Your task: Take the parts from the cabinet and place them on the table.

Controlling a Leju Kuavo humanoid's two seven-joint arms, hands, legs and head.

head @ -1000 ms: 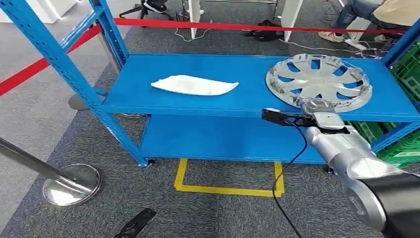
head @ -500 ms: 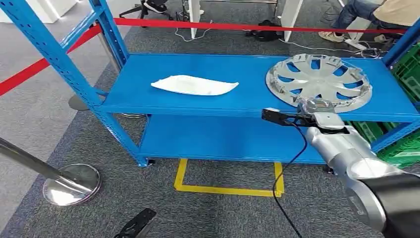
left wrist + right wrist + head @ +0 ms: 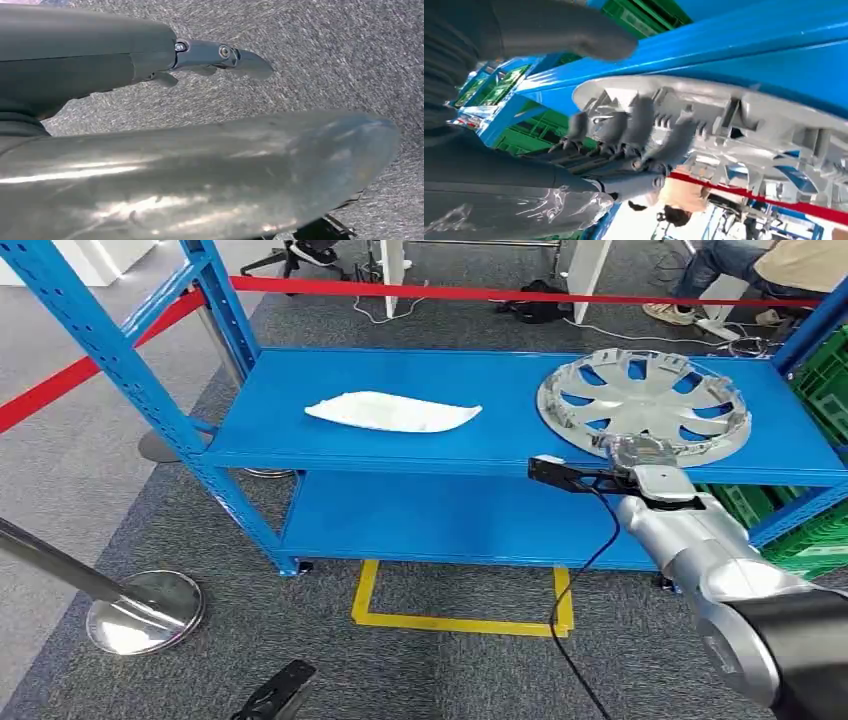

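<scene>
A silver hubcap (image 3: 645,400) lies flat at the right end of the blue cabinet's upper shelf (image 3: 420,445), its near rim at the shelf's front edge. My right hand (image 3: 635,452) is at that near rim. In the right wrist view its dark fingers (image 3: 624,130) lie curled on the hubcap's ribbed rim (image 3: 734,115), while the thumb (image 3: 574,35) stays apart from it with the blue shelf edge between. A flat white bagged part (image 3: 392,412) lies mid-shelf. My left hand (image 3: 275,695) hangs low over the carpet, with one dark finger (image 3: 225,55) stretched out.
The lower shelf (image 3: 440,520) is bare. Green crates (image 3: 825,370) stand at the right of the cabinet. Red barrier tape (image 3: 480,292) runs behind it and a chrome stanchion base (image 3: 145,612) stands at the left. A yellow floor mark (image 3: 460,620) lies in front. A person (image 3: 760,270) sits behind.
My right hand has shifted very slightly at the hubcap's rim. The hubcap and the white part lie where they were.
</scene>
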